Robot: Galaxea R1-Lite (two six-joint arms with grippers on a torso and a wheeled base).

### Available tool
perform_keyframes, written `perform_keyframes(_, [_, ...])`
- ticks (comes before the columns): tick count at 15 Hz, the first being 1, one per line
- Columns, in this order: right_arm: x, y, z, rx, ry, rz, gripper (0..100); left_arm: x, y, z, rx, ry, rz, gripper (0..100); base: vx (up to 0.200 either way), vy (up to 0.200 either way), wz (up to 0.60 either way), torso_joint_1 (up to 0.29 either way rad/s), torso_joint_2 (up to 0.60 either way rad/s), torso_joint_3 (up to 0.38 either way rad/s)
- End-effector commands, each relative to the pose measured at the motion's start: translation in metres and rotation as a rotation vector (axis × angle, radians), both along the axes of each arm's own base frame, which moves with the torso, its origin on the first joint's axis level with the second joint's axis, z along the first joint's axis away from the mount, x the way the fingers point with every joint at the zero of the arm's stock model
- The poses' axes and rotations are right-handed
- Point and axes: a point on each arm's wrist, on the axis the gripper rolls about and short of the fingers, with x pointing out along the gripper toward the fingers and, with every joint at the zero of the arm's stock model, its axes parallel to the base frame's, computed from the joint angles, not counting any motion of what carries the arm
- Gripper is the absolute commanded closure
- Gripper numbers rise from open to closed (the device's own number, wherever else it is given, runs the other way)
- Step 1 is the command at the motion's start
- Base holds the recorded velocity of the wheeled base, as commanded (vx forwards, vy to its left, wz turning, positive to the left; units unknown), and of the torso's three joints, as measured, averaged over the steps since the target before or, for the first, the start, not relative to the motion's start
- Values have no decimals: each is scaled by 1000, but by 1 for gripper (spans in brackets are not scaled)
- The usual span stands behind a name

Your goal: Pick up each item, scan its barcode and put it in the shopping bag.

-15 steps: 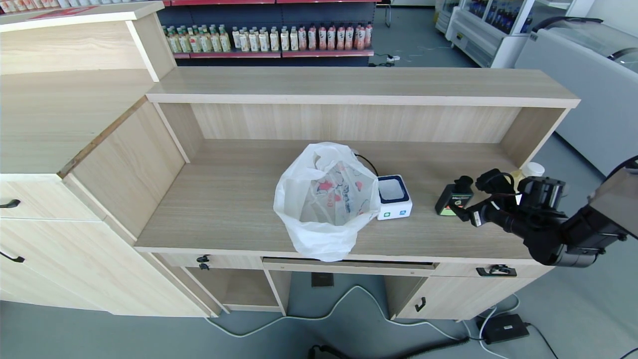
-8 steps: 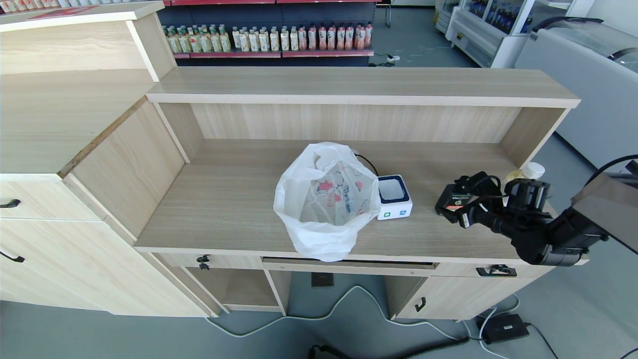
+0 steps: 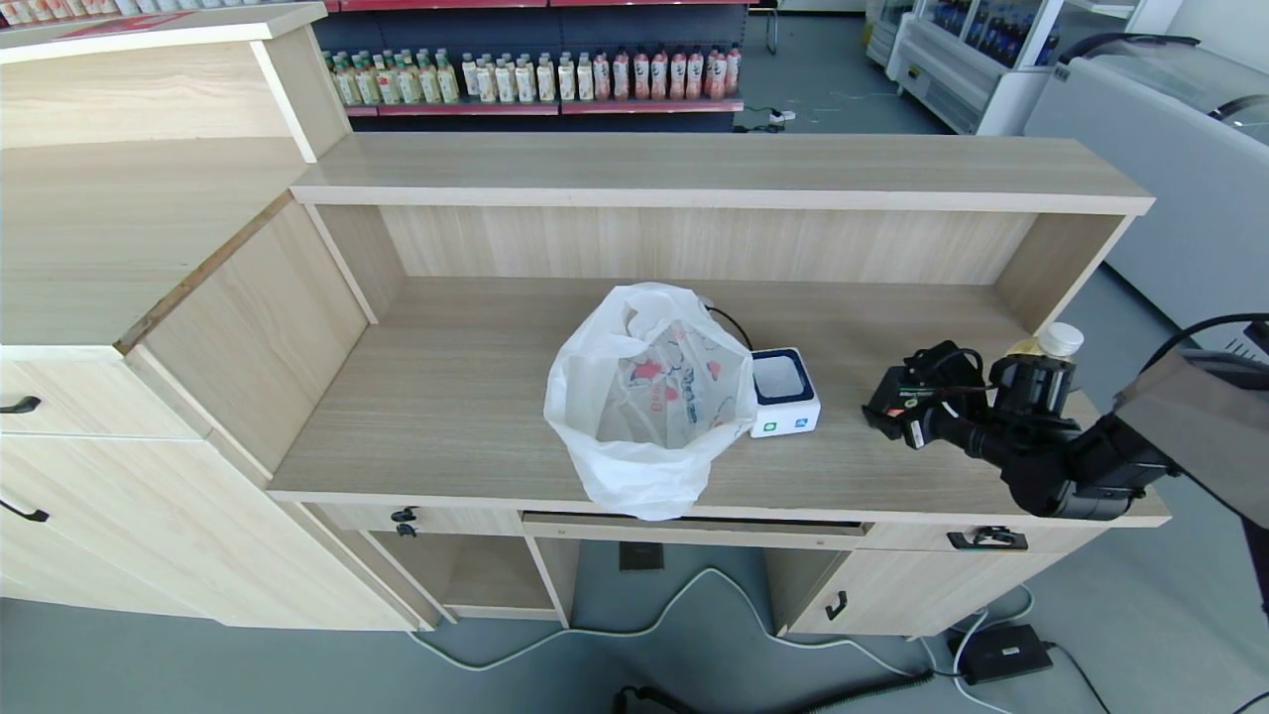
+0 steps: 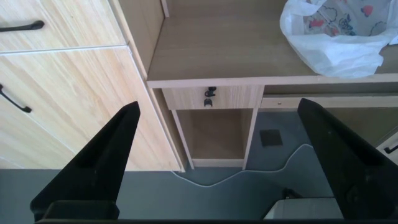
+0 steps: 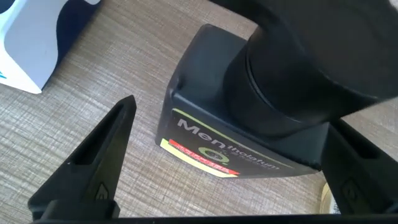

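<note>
A black bottle [image 3: 889, 400] with a green and yellow label stands upright on the right part of the wooden counter [image 3: 476, 397]. My right gripper [image 3: 917, 395] is open and level with it, and in the right wrist view one finger [image 5: 93, 168] shows on each side of the black bottle [image 5: 249, 118], with a gap on at least one side. The white shopping bag [image 3: 644, 397] stands open at the counter's middle, with the white scanner [image 3: 783, 392] just to its right. My left gripper [image 4: 219, 104] hangs open over the floor in front of the counter, left of the bag [image 4: 336, 31].
A pale yellow bottle with a white cap [image 3: 1056, 342] stands behind my right arm, near the counter's right wall. A raised shelf runs along the back. A cable leads from behind the bag to the scanner [image 5: 31, 43]. Drawers and cupboard doors [image 4: 62, 68] sit below the counter's front edge.
My right arm has moved left toward the black bottle, and its fingers now stand around it. The bottle, bag and scanner have stayed in place.
</note>
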Motion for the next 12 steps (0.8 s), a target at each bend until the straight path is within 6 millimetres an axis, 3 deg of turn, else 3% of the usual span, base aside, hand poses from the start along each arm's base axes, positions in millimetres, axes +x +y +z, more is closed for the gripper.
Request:
perform_keyframes(1, [6, 1, -6, 1, 0, 7, 0, 0, 0, 0, 0, 0, 0, 0, 0, 0, 0, 0, 0, 0])
perform_keyframes(9, [26, 21, -14, 11, -12, 93, 0, 0, 0, 0, 0, 0, 0, 0, 0, 0, 0, 0, 0, 0])
perform_keyframes(10, [26, 21, -13, 10, -16, 95, 100, 0, 0, 0, 0, 0, 0, 0, 0, 0, 0, 0, 0, 0])
perform_keyframes(12, [27, 22, -12, 10, -21, 96, 100, 0, 0, 0, 0, 0, 0, 0, 0, 0, 0, 0, 0, 0])
